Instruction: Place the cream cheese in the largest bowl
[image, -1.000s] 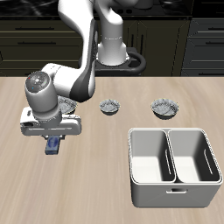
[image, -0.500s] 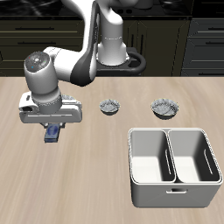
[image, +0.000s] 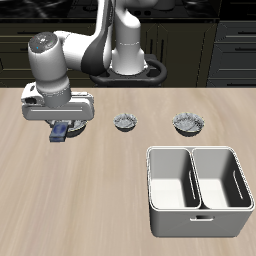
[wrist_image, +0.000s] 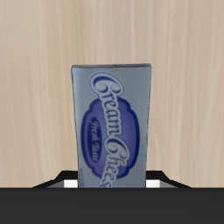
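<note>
My gripper (image: 61, 132) is shut on the cream cheese (image: 60, 130), a small dark blue box, and holds it above the table. In the wrist view the cream cheese (wrist_image: 110, 122) hangs between my fingertips (wrist_image: 59, 180), label showing, with bare wood beneath it. A speckled ruffled rim (image: 78, 126) shows just behind the gripper. It is mostly hidden, and I take it for the largest bowl. The smallest bowl (image: 124, 122) and the medium bowl (image: 187, 123) stand farther along the table's middle.
A white two-compartment bin (image: 198, 190) stands near the table's front edge. Dark cabinets run behind the table. The robot's arm (image: 110, 45) reaches over the back of the table.
The gripper has risen and moved back from the front edge with the cream cheese in it, lifting the box off the table toward the hidden bowl.
</note>
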